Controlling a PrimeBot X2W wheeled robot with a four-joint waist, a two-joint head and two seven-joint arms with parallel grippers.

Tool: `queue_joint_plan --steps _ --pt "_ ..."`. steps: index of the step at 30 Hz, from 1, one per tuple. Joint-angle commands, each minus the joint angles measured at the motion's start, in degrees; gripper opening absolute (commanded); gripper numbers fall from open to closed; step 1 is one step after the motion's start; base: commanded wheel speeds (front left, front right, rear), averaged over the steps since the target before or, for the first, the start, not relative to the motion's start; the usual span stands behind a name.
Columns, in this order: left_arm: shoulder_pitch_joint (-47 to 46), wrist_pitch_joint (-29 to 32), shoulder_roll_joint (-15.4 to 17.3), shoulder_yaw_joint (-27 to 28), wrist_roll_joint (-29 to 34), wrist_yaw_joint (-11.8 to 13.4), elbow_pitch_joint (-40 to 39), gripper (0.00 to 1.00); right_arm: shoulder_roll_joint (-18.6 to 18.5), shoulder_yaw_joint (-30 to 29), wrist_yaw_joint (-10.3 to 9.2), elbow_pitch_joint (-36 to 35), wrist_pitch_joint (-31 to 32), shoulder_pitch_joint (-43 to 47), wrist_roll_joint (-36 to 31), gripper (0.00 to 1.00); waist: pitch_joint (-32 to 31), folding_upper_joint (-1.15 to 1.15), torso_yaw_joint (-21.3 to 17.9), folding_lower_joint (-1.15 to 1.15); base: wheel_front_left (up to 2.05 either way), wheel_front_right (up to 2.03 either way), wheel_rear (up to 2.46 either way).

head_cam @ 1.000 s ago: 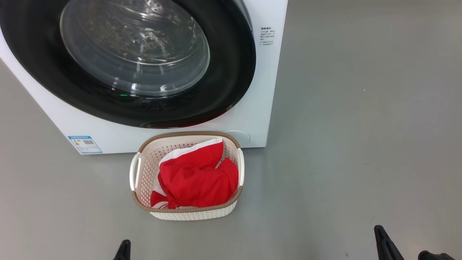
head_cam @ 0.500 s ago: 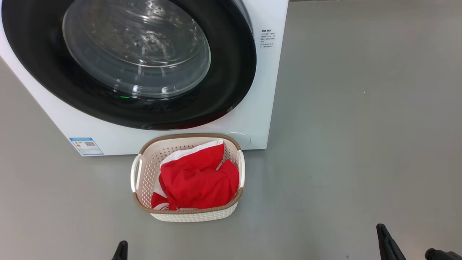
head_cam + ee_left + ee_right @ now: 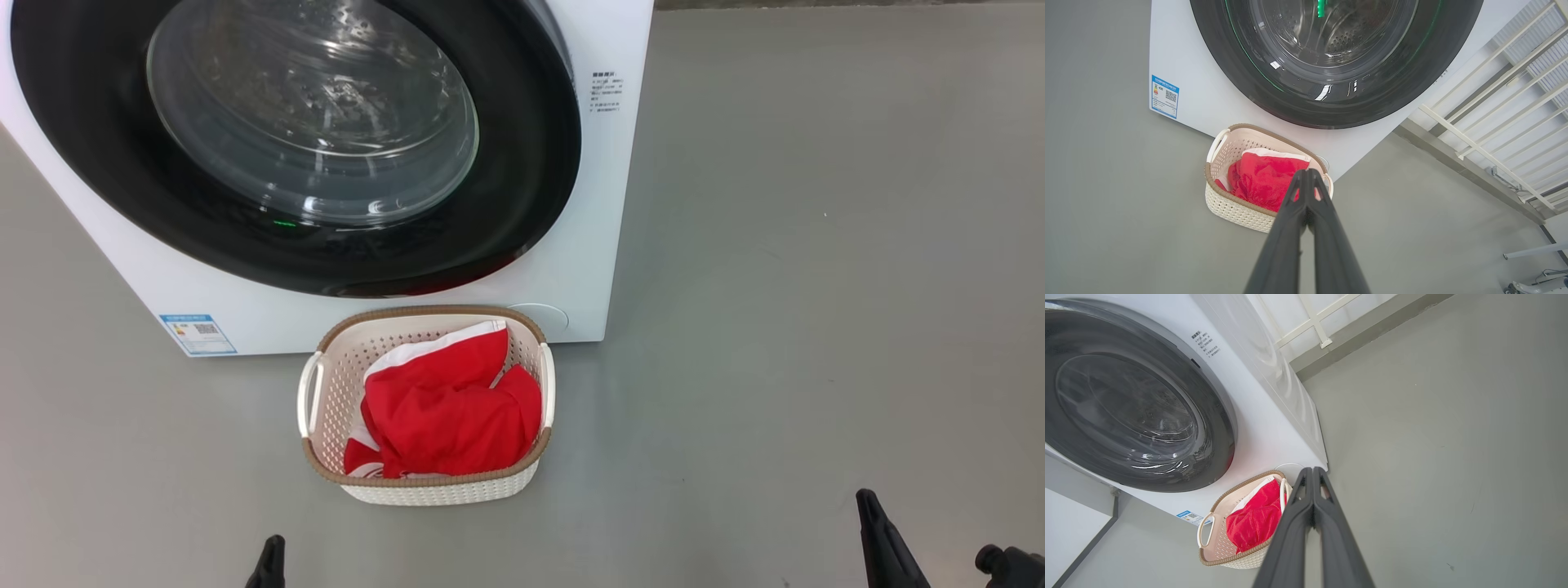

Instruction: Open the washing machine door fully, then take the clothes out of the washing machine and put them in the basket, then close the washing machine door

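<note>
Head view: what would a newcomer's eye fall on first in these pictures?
The red clothes stand out first, heaped in the cream basket on the grey floor. Behind it rises the washer, whose big black-rimmed door is shut, with a glass bowl at its centre.

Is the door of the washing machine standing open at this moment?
No, the washing machine door lies shut, flat against the white front of the washing machine, with no gap showing.
</note>
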Motion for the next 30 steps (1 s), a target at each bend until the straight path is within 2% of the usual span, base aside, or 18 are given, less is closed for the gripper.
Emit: queue_joint_plan --steps 1,30 --pt "-2.08 0.36 0.69 0.78 -1.81 -0.1 -1.12 0.0 -1.0 0.53 -0.02 -1.27 0.27 -2.13 1.73 0.0 -0.05 -0.01 0.02 -0.01 0.0 0.0 0.0" --pt "-5.28 4.67 0.68 1.94 -18.34 -0.19 -0.46 0.0 -1.83 0.65 -0.03 -0.97 4.57 -6.09 18.04 0.0 -1.0 -0.01 0.25 -0.01 0.0 0.0 0.0"
